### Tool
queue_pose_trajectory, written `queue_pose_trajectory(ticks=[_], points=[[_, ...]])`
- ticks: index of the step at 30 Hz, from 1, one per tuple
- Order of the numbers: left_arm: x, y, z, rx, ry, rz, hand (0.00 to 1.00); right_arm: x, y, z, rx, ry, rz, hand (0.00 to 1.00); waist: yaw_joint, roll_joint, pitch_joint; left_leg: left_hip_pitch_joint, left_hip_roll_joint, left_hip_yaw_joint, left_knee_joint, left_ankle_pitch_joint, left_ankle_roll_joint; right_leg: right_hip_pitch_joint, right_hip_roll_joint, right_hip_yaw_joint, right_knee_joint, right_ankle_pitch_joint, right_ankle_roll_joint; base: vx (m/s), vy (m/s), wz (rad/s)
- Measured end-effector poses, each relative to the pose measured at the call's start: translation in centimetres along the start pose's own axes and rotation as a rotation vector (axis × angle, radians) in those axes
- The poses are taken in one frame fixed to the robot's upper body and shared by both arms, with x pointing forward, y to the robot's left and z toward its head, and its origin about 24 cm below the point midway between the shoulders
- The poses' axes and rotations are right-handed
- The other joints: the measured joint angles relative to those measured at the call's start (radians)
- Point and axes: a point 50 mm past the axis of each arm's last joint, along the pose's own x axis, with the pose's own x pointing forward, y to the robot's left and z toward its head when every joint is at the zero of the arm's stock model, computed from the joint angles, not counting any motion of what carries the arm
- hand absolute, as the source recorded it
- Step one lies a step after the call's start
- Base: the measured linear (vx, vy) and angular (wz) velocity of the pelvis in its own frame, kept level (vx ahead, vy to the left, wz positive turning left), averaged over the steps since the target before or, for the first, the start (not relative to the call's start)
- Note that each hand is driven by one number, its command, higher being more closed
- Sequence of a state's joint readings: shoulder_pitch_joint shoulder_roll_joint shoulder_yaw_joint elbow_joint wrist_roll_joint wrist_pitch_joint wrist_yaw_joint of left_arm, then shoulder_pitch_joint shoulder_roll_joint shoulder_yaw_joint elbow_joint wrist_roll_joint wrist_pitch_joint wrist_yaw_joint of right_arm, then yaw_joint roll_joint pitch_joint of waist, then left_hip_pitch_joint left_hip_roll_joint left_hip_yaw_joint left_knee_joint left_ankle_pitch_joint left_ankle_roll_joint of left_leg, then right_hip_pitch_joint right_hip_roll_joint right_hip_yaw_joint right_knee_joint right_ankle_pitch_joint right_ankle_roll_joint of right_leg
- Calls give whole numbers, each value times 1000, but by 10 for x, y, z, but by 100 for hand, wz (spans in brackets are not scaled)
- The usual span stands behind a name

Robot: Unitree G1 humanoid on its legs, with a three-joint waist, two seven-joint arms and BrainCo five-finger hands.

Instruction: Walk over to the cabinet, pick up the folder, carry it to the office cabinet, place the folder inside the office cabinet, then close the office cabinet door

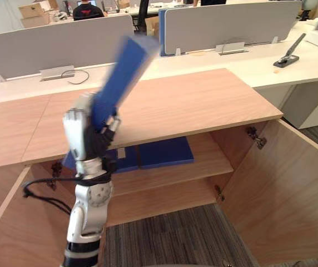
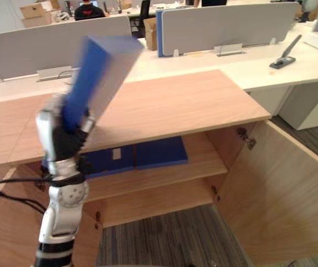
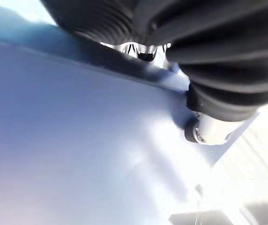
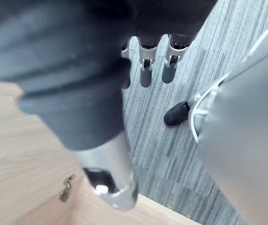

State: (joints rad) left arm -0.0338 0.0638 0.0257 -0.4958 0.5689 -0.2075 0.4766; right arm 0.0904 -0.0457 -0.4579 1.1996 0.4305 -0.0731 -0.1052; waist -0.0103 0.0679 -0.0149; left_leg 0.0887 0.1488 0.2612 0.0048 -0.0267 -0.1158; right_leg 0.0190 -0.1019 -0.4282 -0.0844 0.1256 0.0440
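Blue folder (image 1: 124,72), tilted, raised above the office cabinet (image 1: 192,103) top, left hand (image 1: 84,136) curled round its lower end. Cabinet door (image 1: 284,192) open; right hand (image 4: 171,63), fingers loosely straight, near that door.

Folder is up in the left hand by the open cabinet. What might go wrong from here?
The left hand grips the folder at its lower end, tilted high: it may slip.
Lowering it to the shelf, it could strike the cabinet top at its edge.
Blue folders already lie on that shelf, leaving less room.
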Motion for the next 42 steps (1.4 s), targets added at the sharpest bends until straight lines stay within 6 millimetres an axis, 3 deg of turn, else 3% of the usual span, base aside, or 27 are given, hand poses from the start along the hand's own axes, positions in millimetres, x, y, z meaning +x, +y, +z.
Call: queue_pose_trajectory(ticks=[3, 5, 7, 10, 15, 21, 23, 24, 26, 27, 30, 32, 35, 42], points=[[-4, 25, 2, -296, 77, 54, 100, -7, 32, 26, -144, -165, 147, 0, -3, -2, 14, -1, -3, 39, 0, -4, 1, -26, 5, 42, 0, 14, -2, -40, 23, -41], [-9, 47, 0, -524, 127, 110, 100, -24, 57, 57, -174, -355, 274, 0, -6, 0, 22, 1, -5, 65, 2, -9, 3, -36, 5, 67, 0, 20, -2, -46, 27, -34], [-12, 62, 1, -645, 119, 160, 100, -41, 67, 78, -142, -496, 347, 0, -10, 0, 29, 3, -6, 71, 5, -13, 4, -37, 5, 74, 0, 20, -2, -35, 12, -13], [-13, 81, 11, -724, 50, 226, 100, -71, 76, 110, -102, -699, 436, 0, -8, -3, 36, 3, -5, 72, 17, -19, 5, -37, 5, 76, 0, 20, -2, -6, 2, -2], [-13, 83, 15, -756, 22, 214, 100, -114, 95, 145, -84, -926, 563, 0, -3, -3, 41, 6, -6, 72, 20, -20, 5, -34, 5, 77, 0, 22, -3, -6, 0, -1], [-13, 76, 15, -788, 35, 160, 100, -221, 126, 205, 53, -1346, 1013, 0, 3, -11, 72, 17, -4, 79, 31, -25, 5, -23, 7, 88, 0, 26, -6, -50, -1, -5], [-13, 72, 16, -775, 42, 131, 100, -245, 133, 220, 52, -1447, 1113, 0, 3, -13, 74, 18, -4, 79, 32, -25, 6, -22, 6, 88, -1, 26, -6, -41, -3, 0], [-12, 67, 18, -748, 39, 85, 100, -267, 141, 234, 30, -1522, 1217, 0, 5, -16, 75, 18, -4, 79, 33, -25, 6, -22, 6, 88, -1, 27, -7, -30, -1, -1], [-12, 61, 21, -731, 33, 32, 100, -289, 152, 242, -13, -1568, 1328, 0, 7, -16, 75, 17, -4, 79, 33, -25, 6, -22, 7, 88, 0, 28, -7, -33, -6, -1], [-11, 55, 24, -734, 26, -24, 100, -310, 166, 243, -79, -1577, 1471, 0, 9, -16, 75, 17, -3, 79, 33, -25, 5, -22, 8, 88, 0, 29, -7, 0, 0, 0], [-13, 40, 31, -766, 22, -145, 100, -342, 195, 231, -263, -1505, 1759, 0, 16, -16, 75, 18, -3, 79, 33, -24, 6, -23, 9, 90, 0, 31, -7, 0, 0, 0], [-14, 33, 34, -783, 17, -210, 100, -352, 210, 223, -357, -1416, 1883, 0, 23, -17, 74, 18, -3, 79, 33, -24, 6, -22, 9, 90, 0, 31, -7, 0, 0, 0], [-15, 29, 36, -763, 7, -260, 100, -358, 224, 214, -491, -1284, 1984, 0, 37, -19, 74, 22, -3, 79, 32, -24, 6, -18, 9, 90, 0, 32, -7, 0, 0, 0], [-17, 30, 31, -726, 32, -296, 100, -348, 226, 209, -683, -1104, 1973, 0, 55, -39, 70, 34, -4, 76, 29, -23, 6, -5, 8, 87, -1, 32, -7, -27, 1, 1]])
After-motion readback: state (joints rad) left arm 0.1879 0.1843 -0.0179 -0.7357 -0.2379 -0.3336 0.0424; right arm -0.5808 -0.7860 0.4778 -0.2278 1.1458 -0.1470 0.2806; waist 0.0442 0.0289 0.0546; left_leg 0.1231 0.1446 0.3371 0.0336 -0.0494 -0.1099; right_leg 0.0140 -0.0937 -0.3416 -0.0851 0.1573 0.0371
